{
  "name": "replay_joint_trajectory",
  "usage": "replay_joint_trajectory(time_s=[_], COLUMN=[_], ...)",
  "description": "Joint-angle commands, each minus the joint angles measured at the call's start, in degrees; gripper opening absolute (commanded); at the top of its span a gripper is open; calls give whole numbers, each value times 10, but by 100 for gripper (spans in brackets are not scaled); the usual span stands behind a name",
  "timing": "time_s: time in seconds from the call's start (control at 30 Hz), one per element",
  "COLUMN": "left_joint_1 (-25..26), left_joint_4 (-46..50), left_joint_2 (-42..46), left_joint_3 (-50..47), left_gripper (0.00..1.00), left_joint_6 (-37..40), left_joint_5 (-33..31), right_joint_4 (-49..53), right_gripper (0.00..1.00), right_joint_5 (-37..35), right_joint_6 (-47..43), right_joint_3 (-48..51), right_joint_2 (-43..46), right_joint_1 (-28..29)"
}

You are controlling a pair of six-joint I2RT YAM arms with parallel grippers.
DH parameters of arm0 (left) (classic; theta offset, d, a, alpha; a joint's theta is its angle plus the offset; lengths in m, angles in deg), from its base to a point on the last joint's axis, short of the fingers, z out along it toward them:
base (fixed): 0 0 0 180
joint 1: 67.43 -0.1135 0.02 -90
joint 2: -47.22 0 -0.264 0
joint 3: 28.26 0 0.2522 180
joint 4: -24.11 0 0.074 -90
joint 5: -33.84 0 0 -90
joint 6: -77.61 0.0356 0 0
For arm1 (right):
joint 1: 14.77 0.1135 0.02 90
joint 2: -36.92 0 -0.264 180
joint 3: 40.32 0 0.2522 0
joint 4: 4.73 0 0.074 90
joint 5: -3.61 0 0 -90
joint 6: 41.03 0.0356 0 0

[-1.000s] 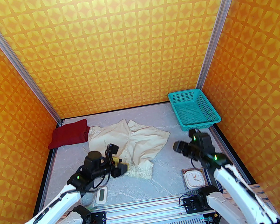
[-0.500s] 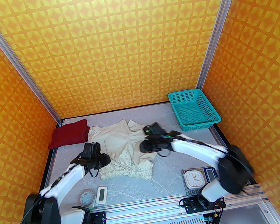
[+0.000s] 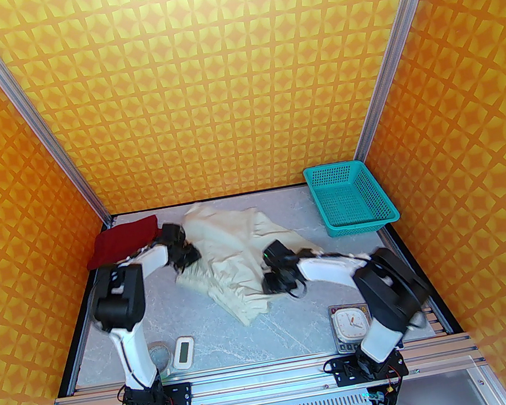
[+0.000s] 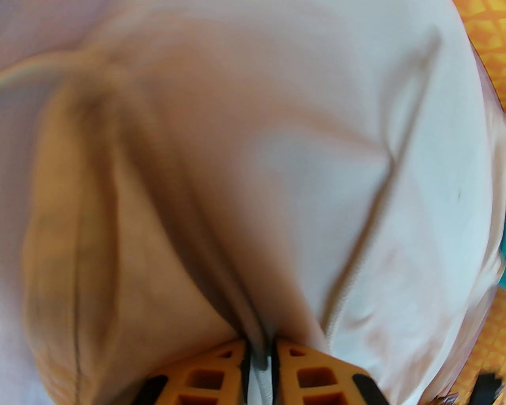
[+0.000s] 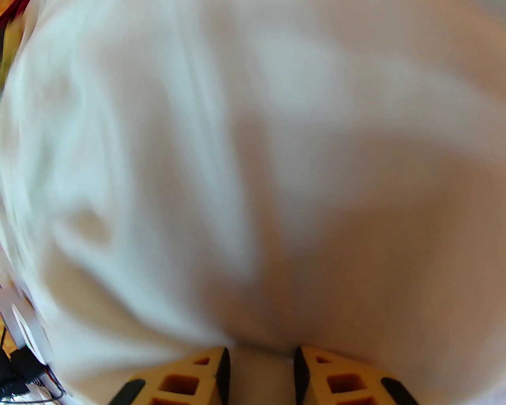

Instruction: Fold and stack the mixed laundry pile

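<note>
shorts (image 3: 228, 257) pinched in left gripper (image 4: 261, 371), also in right gripper (image 5: 259, 375)

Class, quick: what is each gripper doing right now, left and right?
Left gripper: closed, pinching the cream shorts.
Right gripper: closed on a thicker bunch of the same shorts.

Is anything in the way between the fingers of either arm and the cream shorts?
Nothing visible. The wrist views show the cream shorts pinched directly between the fingers of the left gripper and of the right gripper.
</note>
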Motion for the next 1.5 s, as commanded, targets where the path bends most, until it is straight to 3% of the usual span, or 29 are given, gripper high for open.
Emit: replay_joint_trajectory(time_s=[0.0,0.13,0.3,0.47,0.63,0.8,1.03,1.23,1.37,1.47], left_joint_1=[-4,-3,5,9,1,-12,-12,-12,-13,-15], left_joint_4=[15,41,66,88,91,74,67,87,98,111], left_joint_2=[-75,-110,-27,89,133,97,-14,-85,-108,-112], left_joint_3=[94,162,133,56,-39,-60,34,128,166,187], left_gripper=[18,17,29,37,28,26,22,21,21,21], left_joint_6=[41,69,110,129,120,117,102,113,127,138], left_joint_5=[53,83,91,82,47,45,47,55,58,59], right_joint_4=[10,50,85,73,54,48,24,-23,14,26], right_gripper=[34,40,40,34,27,21,18,21,22,29], right_joint_5=[-17,-45,-64,-41,-24,-13,0,34,4,-16], right_joint_6=[45,59,5,-50,-85,-103,-91,-68,-81,-86], right_joint_3=[51,36,-54,-160,-254,-277,-204,-226,-295,-315], right_joint_2=[31,88,135,36,-97,-171,-157,-194,-214,-182], right_joint_1=[30,47,67,130,167,181,226,291,296,290])
